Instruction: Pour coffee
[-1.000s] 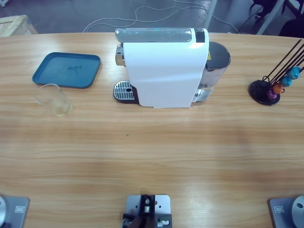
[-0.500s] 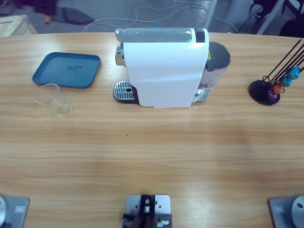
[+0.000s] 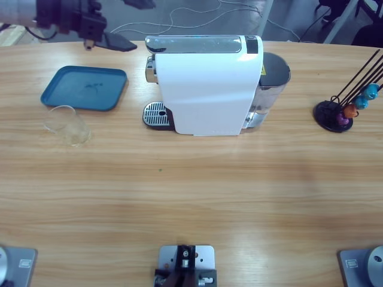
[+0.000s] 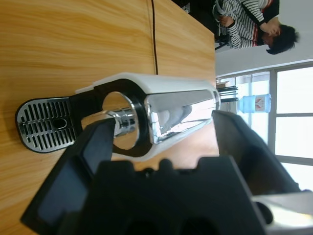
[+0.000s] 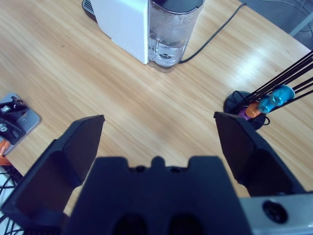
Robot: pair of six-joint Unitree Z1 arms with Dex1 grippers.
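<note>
The white coffee machine (image 3: pixel 209 89) stands at the back middle of the table, its drip tray (image 3: pixel 155 113) on its left side. No coffee shows in any view. An empty clear glass (image 3: pixel 67 125) sits on the table to the left, apart from the machine. My left gripper (image 3: pixel 143 25) hovers open at the upper left, just left of the machine's top; in its wrist view the spout and the machine's top lie between its spread jaws (image 4: pixel 161 122). My right gripper (image 5: pixel 157 120) is open and holds nothing, high over the table, outside the high view.
A blue tray (image 3: pixel 84 88) lies behind the glass. The machine's water tank (image 3: pixel 272 81) and cable are on its right. A black capsule rack (image 3: pixel 341 113) stands at the far right. A person (image 4: pixel 254 24) sits in the room's background.
My left arm has come into the high view at the upper left, next to the machine's top. Glass, tray and machine have not moved.
</note>
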